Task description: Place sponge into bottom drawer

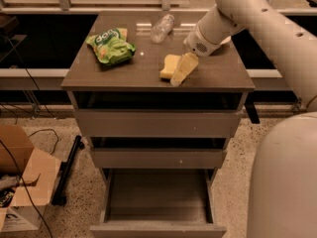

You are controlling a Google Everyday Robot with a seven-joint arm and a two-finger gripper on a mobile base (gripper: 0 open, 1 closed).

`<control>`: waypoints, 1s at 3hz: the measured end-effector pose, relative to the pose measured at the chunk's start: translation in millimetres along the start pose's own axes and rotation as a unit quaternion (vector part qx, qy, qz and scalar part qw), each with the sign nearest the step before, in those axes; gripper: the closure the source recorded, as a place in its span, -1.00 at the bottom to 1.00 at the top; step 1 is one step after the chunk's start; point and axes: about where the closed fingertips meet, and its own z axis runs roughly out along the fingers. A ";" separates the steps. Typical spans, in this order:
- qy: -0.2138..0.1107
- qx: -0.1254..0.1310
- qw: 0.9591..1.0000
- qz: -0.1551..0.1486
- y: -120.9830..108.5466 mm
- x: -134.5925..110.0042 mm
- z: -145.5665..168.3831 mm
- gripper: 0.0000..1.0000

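The pale yellow sponge (169, 66) lies flat on the cabinet top (124, 76), right of the middle. My gripper (181, 72) hangs from the white arm at the upper right and sits right against the sponge's right side, its yellowish finger (184, 66) pointing down and toward the front edge. The finger covers the sponge's right edge. The bottom drawer (158, 229) is pulled out wide, with nothing in it. The two drawers above it are each open only a little.
A green snack bag (110, 45) lies at the left of the cabinet top and a clear plastic bottle (162, 28) lies at the back. A cardboard box (20, 182) stands on the floor at the left. The robot's white body (285, 182) fills the lower right.
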 end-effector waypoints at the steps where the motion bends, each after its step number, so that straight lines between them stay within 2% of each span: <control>1: 0.009 -0.012 1.000 0.018 -9.3 5.2 16.2 -0.78; 2: 0.022 -0.018 0.999 0.022 -9.7 6.4 20.0 -0.45; 3: 0.008 -0.014 1.000 0.023 -5.2 3.4 10.6 0.01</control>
